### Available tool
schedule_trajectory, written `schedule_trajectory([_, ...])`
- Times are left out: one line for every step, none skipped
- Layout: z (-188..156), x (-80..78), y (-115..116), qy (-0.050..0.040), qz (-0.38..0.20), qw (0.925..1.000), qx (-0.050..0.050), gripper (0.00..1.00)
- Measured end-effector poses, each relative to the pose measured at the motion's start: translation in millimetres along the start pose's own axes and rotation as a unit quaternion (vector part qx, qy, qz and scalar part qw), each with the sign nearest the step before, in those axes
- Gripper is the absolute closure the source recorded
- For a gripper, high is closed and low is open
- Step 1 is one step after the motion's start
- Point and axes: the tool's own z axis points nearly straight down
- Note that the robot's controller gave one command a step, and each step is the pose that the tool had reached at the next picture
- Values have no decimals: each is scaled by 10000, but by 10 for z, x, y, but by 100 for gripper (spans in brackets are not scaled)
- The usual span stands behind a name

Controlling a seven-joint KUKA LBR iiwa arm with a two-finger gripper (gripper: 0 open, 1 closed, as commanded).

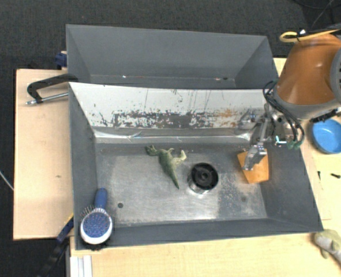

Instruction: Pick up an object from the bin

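Observation:
My gripper (254, 156) reaches down at the right side of the bin, just in front of the back wall. Its tip is right at the top edge of an orange block (257, 171) that lies on the bin floor against the right wall; whether it touches the block I cannot tell. A black round disc-like thing (203, 176) lies on the floor to the left of the block. Further left is a green toy dinosaur (171, 161), lying on its side.
A blue hairbrush with a round white bristle head (96, 222) sits in the bin's front left corner. The arm with its orange cover comes in over the right rim. The back wall is scratched and slopes up.

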Motion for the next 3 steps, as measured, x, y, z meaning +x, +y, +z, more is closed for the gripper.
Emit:
schedule_trajectory([742,308,-423,-83,-1700,9854,-18,0])
schedule_trajectory([739,305,-419,-87,-1706,9853,-16,100])
schedule_trajectory([-376,535,-255,-61,-5139,8578,45,100])
